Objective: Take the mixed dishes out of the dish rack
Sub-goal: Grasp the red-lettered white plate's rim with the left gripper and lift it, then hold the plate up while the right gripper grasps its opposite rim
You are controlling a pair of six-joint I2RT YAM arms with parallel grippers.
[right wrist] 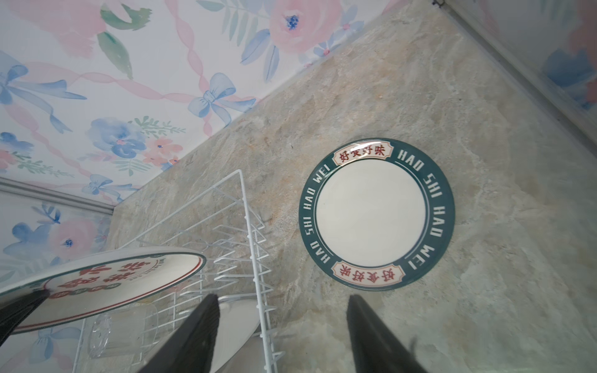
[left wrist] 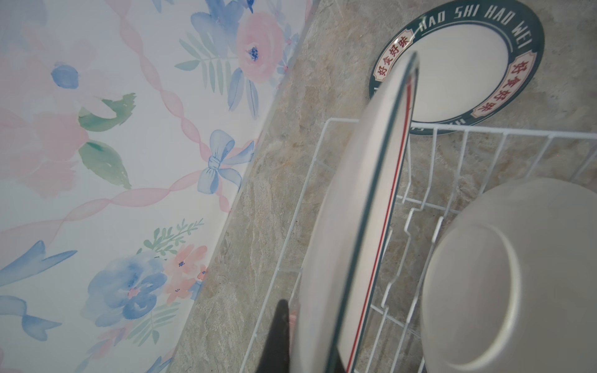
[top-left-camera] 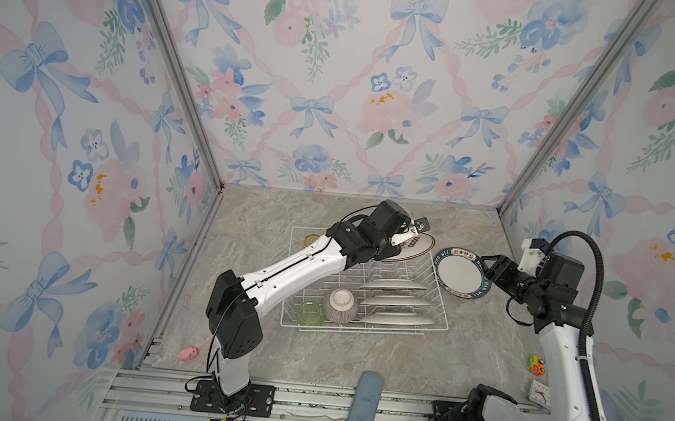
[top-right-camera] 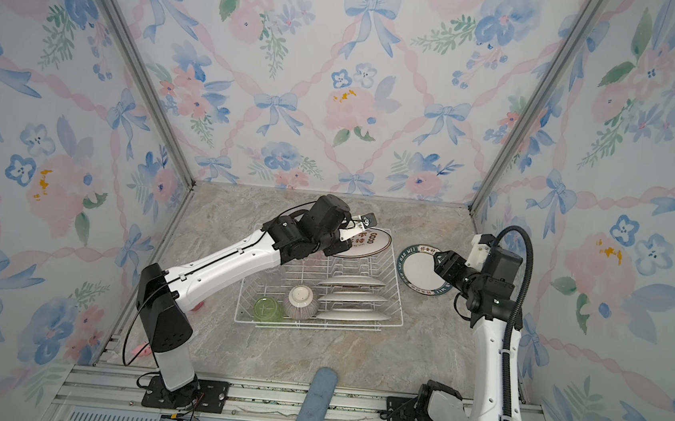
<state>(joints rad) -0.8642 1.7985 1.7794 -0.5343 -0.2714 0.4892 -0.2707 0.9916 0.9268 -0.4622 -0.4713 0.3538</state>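
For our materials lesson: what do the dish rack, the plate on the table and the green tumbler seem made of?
Dish rack: thin white wire, likely coated metal. Plate: smooth and glossy, glazed ceramic or melamine; reflections show. Green tumbler: translucent tinted plastic or glass, unclear which.

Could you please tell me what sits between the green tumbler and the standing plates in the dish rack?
The pink-striped bowl, upside down, sits between the green tumbler and the standing plates, as both top views show.

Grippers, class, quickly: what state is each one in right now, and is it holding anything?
Left gripper: closed, holding the red-print plate.
Right gripper: open, holding nothing.
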